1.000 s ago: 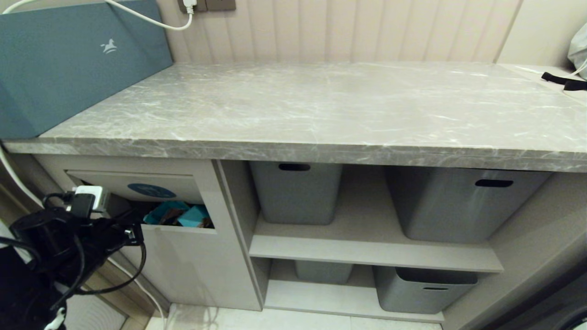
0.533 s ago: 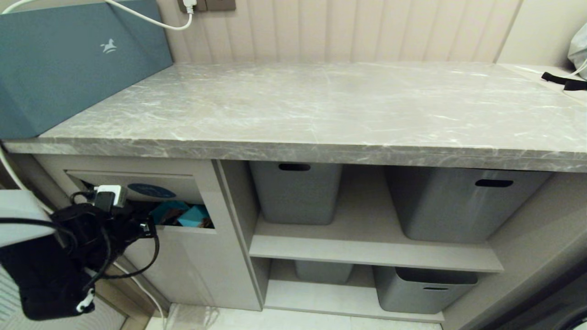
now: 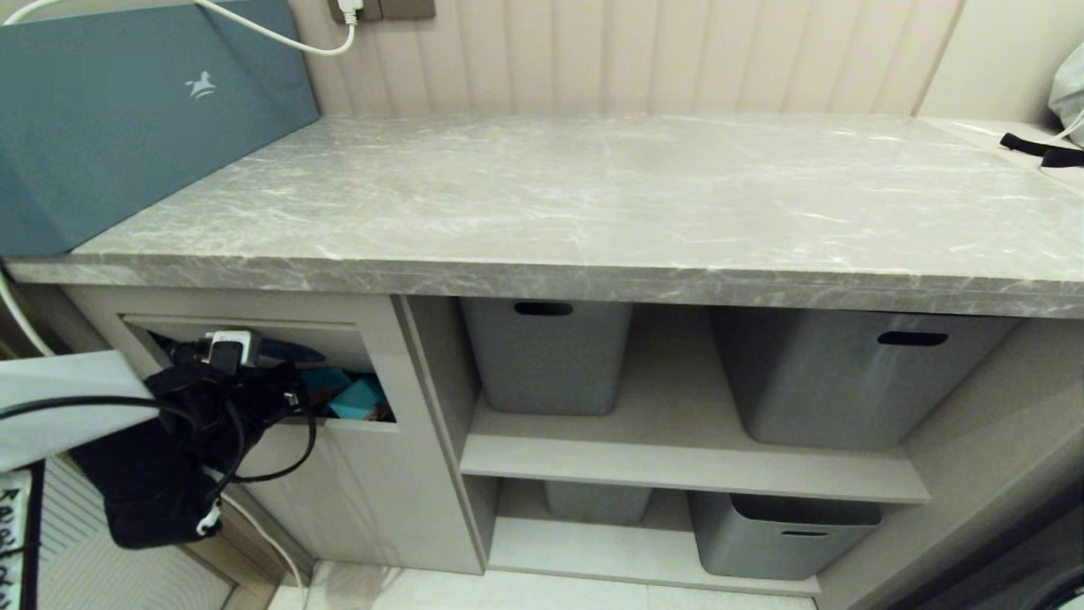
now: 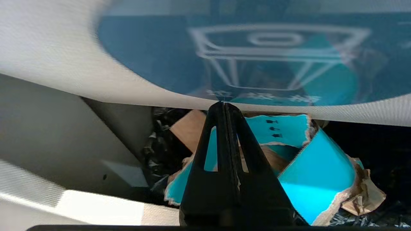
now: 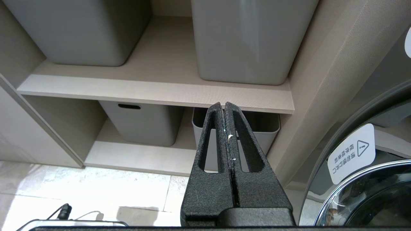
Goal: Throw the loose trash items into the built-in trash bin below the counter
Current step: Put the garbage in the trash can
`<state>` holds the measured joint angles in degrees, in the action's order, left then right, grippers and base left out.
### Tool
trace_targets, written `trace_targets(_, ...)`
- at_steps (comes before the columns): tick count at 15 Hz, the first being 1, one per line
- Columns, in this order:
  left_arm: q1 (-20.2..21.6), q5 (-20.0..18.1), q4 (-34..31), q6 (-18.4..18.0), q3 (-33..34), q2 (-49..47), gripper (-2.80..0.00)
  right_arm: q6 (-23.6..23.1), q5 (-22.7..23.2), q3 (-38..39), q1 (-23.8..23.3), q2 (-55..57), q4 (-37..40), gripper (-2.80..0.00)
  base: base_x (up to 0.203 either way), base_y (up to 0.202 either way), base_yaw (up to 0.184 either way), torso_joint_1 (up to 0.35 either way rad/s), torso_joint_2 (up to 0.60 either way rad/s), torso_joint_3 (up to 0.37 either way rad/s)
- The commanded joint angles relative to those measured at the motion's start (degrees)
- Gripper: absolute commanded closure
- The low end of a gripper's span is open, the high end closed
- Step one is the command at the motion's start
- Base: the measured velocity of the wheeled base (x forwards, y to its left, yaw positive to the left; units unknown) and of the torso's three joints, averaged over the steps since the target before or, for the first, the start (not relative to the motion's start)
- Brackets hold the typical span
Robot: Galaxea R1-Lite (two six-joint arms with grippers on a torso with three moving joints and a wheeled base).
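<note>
Two grippers, one at work. Left gripper (image 4: 223, 104): fingers pressed together, holding nothing, tips against the lower edge of the tilting flap (image 4: 64, 64) of the built-in trash bin (image 3: 356, 474), which stands under the left end of the counter (image 3: 593, 203). Flap pushed inward; round blue bin icon (image 4: 273, 54) directly above the fingertips in the left wrist view. From the head view, the left arm's black wrist and cables (image 3: 212, 398) fill the left half of the bin opening.

Several cardboard scraps (image 4: 308, 170), teal-blue faces and torn brown edges, lying inside the bin below the flap, on black liner. One piece (image 4: 276, 130) carries small dark marks. Exact count of scraps cannot be told; they overlap.

Right gripper (image 5: 224, 107): fingers closed together, empty, held out in front of the open shelves to the right of the bin, pointing at the shelf edge.

Four grey plastic baskets (image 3: 550, 356) on those shelves, two upper, two lower.

One large teal box (image 3: 127, 110) with white horse logo, on the counter's left end above the bin.

One white cable (image 3: 271, 34) running over the box to a wall socket.
</note>
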<state>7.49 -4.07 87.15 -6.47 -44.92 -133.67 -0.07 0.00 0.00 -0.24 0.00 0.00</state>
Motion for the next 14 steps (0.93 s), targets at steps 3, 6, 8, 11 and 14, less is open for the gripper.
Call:
trace_targets(3,-0.4,-0.2,0.5,-0.1,-5.0,-1.7,0.00,0.0,0.0,0.0,0.1,0.0,0.0,0.00,0.000,0.000,0.000,0.000,0.00,0.000)
trace_targets(6,-0.5,-0.6,0.5,-0.4,-6.9,-2.3,0.00,0.0,0.0,0.0,0.0,0.0,0.0,0.00,0.000,0.000,0.000,0.000,0.00,0.000)
trace_targets(8,-0.5,-0.5,0.5,-0.4,-4.6,-0.9,0.00,0.0,0.0,0.0,0.1,0.0,0.0,0.00,0.000,0.000,0.000,0.000,0.00,0.000)
trace_targets(11,-0.5,-0.5,0.5,-0.4,1.2,2.9,0.00,0.0,0.0,0.0,0.0,0.0,0.0,0.00,0.000,0.000,0.000,0.000,0.00,0.000)
trace_targets(14,-0.6,-0.4,0.5,-0.5,9.4,7.8,0.00,0.0,0.0,0.0,0.0,0.0,0.0,0.00,0.000,0.000,0.000,0.000,0.00,0.000)
